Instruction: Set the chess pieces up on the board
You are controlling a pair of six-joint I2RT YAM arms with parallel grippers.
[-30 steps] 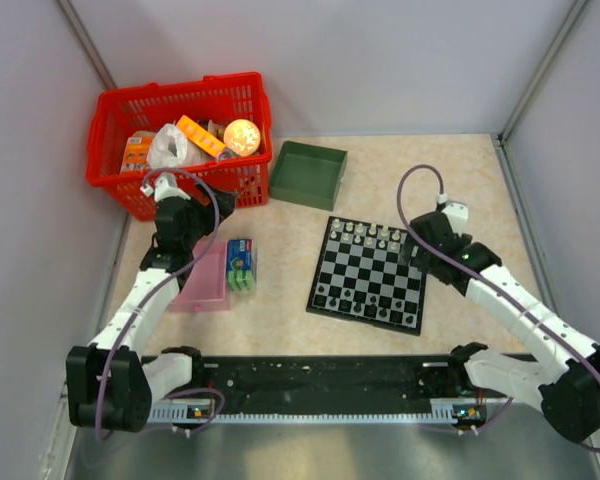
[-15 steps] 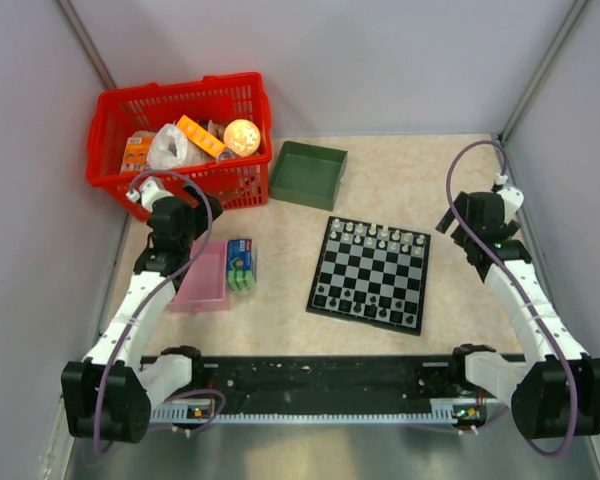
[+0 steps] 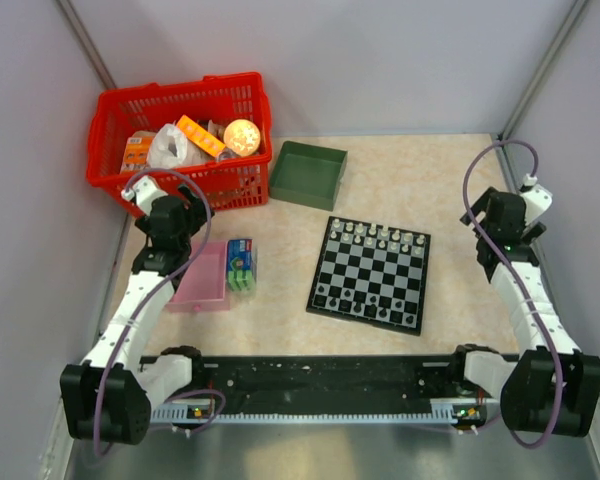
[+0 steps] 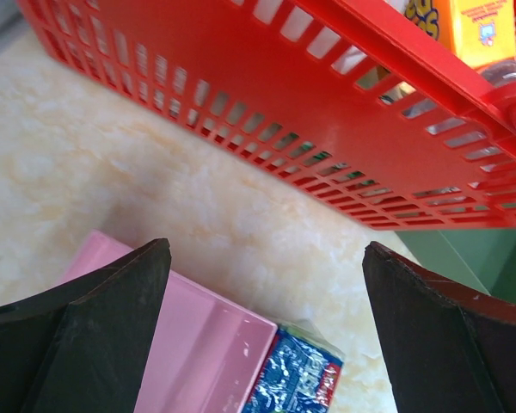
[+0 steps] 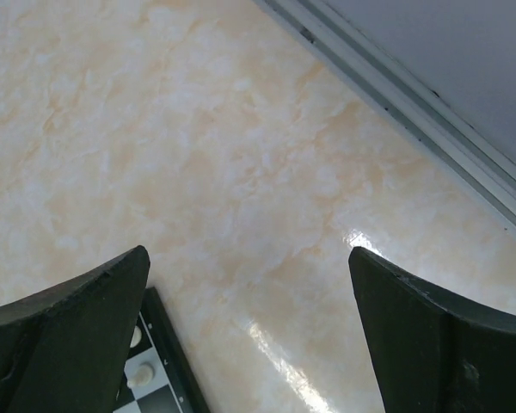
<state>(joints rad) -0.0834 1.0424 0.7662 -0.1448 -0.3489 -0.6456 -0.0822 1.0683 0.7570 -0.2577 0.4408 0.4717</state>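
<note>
While both arms hang away from the board [image 3: 370,272], no piece is in hand, so I judge this a pause between placements, or the end of the job. The chess pieces [image 3: 380,236] stand on the board, pale ones lined along its far edge and dark ones along its near edge, too small to count. The right gripper [image 5: 248,254] hovers off to the right of the board, jaws spread wide and empty. The left gripper [image 4: 265,249], well to the left of the board above a pink tray [image 4: 198,344], is likewise wide open with nothing between its fingers. The next move calls for finding any unplaced or off-square piece, then a fine pinch from above that spares its neighbours.
</note>
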